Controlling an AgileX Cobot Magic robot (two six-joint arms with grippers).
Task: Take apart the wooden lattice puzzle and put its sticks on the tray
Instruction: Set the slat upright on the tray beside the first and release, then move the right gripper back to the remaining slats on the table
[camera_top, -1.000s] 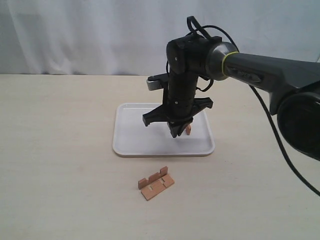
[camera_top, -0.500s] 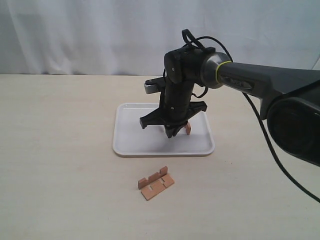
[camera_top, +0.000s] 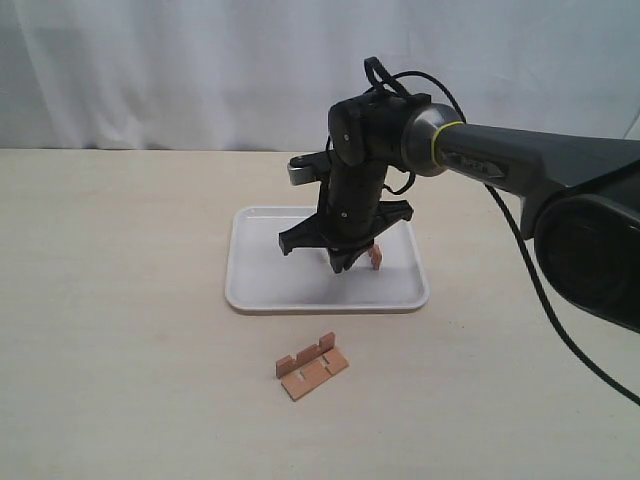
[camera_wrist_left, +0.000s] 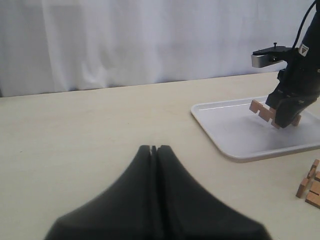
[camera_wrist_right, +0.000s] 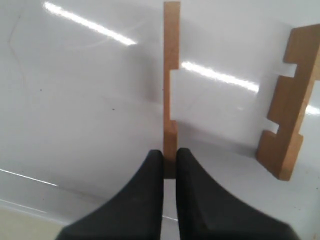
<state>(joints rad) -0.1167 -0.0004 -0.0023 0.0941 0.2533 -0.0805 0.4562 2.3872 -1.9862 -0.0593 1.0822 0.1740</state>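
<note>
1. Currently the right end effector is closed on one stick, pinched by its end and seen edge-on, low over the tray. Cannot tell whether its far tip touches.
2. Second stick rests on the tray just beside it.
3. Rest of the wooden lattice puzzle sits on the worktop, in front of the tray.
4. Left end effector is closed and empty.
5. Judged handling: sticks look light, rigid and smooth, and may pivot in a pinch. Best grip is across the flat faces, at an un-notched end.
</note>
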